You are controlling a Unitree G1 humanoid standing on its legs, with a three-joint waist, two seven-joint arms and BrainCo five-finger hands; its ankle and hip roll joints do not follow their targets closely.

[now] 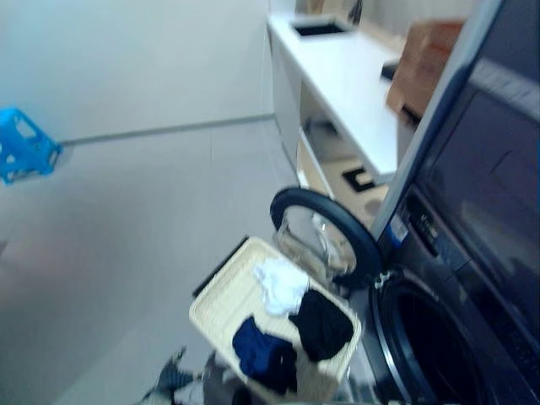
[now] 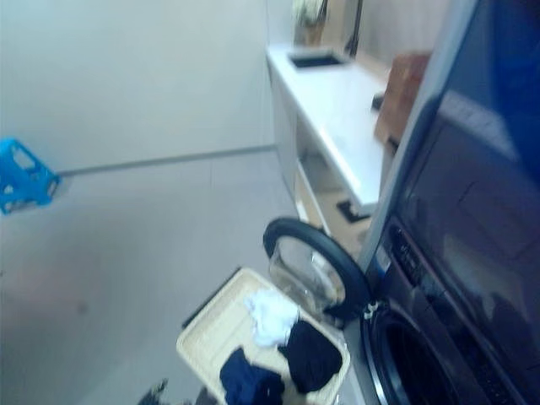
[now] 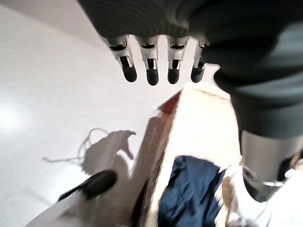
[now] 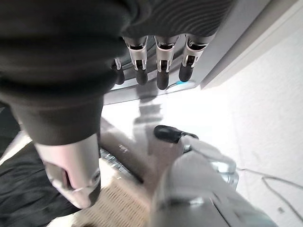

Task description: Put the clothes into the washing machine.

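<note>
clothes first: a white piece [image 1: 281, 283], a black one [image 1: 321, 325] and a navy one [image 1: 263, 352] are all sitting in the cream basket [image 1: 221, 302] on a raised stand, just beside the washer [image 1: 456, 278]. the white one is toward the far end, black next to it on the washer side, navy nearest the robot. nothing's in the drum [image 1: 430, 346] yet as far as i can tell, it just looks dark in there.

the door [image 1: 325, 238] is swung wide open and hangs right over the far end of the basket, so the way in is clear.

left hand [image 3: 156, 66] hangs beside the basket with fingers straight and relaxed, holding nothing, navy cloth off to one side of it. right hand [image 4: 156, 66] is the same deal, loose and empty, with black cloth showing at the edge of its wrist view.

so i'd call this the very start, the reach for the first piece. next move probably needs a hand to drop into the basket, close on one piece, then lift it clear of the rim and swing it past the door into the drum.

farther out there's a white counter [image 1: 342, 80] and a blue stool [image 1: 24, 145] well off on the floor.
</note>
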